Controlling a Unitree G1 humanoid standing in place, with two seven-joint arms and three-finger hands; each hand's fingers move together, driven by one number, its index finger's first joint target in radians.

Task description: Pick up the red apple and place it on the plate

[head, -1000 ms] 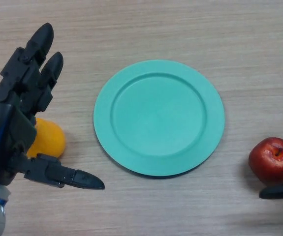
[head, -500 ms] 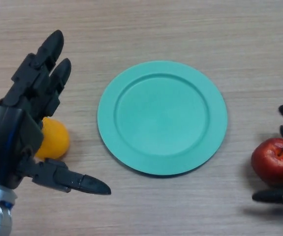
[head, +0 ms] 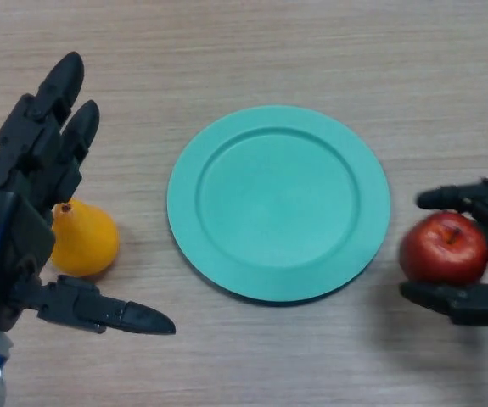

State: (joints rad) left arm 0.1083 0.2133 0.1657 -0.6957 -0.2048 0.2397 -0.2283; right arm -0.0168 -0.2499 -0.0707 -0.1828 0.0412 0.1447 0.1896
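Red apple point(head: 444, 248): right of the plate, just beside its rim but apart from it; stem dimple turned up; held between fingers and thumb of the right hand; contact with the tabletop under it cannot be told.
Right hand point(head: 479, 254): at the right edge of the scene; fingers curled over the far side of the apple, thumb pressed along its near side; closed round the fruit.
Plate point(head: 184, 199): green, round, raised rim; centre of the scene; flat on the tabletop; nothing on it.
Left hand point(head: 19, 203): at the left edge; fingers straight and pointing far, thumb stretched out toward the right on the near side; open, holding nothing; raised above the tabletop.
Orange fruit point(head: 84, 240): pear-shaped, small stem end up; left of the plate, near it; partly hidden behind the left hand.
Tabletop point(head: 269, 51): light wood grain; carries plate and orange fruit.
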